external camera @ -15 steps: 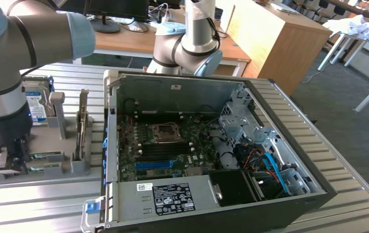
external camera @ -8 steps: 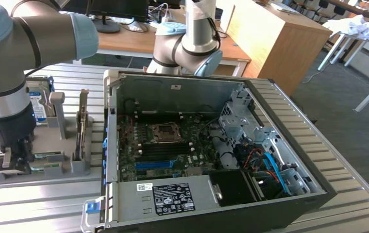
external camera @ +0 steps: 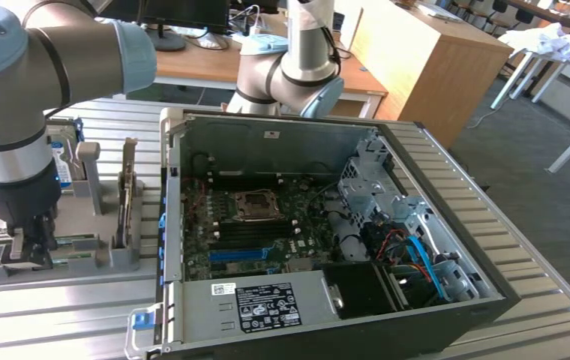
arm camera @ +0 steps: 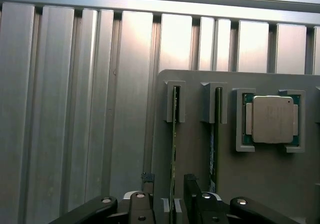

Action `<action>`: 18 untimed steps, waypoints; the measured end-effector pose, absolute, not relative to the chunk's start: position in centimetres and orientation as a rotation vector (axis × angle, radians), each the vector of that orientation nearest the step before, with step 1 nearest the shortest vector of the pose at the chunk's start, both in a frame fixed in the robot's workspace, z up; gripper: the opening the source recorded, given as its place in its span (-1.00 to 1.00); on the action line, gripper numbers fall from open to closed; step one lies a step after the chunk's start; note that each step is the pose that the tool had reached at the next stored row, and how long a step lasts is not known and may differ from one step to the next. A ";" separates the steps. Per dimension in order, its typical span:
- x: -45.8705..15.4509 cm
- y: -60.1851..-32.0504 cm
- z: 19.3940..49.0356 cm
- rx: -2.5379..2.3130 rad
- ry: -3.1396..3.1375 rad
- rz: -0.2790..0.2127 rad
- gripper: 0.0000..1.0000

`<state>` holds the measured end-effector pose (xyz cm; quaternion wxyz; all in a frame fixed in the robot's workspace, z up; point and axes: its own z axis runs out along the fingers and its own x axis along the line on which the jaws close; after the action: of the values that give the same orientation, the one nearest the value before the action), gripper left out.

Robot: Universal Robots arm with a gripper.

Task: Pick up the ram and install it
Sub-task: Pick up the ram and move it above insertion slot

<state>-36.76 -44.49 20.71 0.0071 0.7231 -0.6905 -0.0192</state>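
Your black two-finger gripper [arm camera: 169,180] sits low over grey plastic holder tray [arm camera: 192,149]. Jaws parted, straddling long thin green ram stick [arm camera: 173,134], not yet touching. Ram stands on edge in slot, likely so fingers can close on flat faces.

Holder [external camera: 95,259] on table [external camera: 65,322], at the exterior view's left of the computer case [external camera: 265,146], ram [arm camera: 173,149] on edge in a holder slot, second stick [arm camera: 214,134] beside it, processor [arm camera: 272,119] next along, gripper [arm camera: 169,184] straddling the ram.
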 end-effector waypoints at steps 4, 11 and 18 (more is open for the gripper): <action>-36.3 -44.5 20.7 2.262 -2.160 -0.061 -0.25; -36.3 -44.5 20.6 2.262 -2.160 -0.061 -0.25; -36.3 -44.5 20.4 2.262 -2.160 -0.061 -0.25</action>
<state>-36.31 -44.49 20.39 0.0070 0.7231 -0.6905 -0.0194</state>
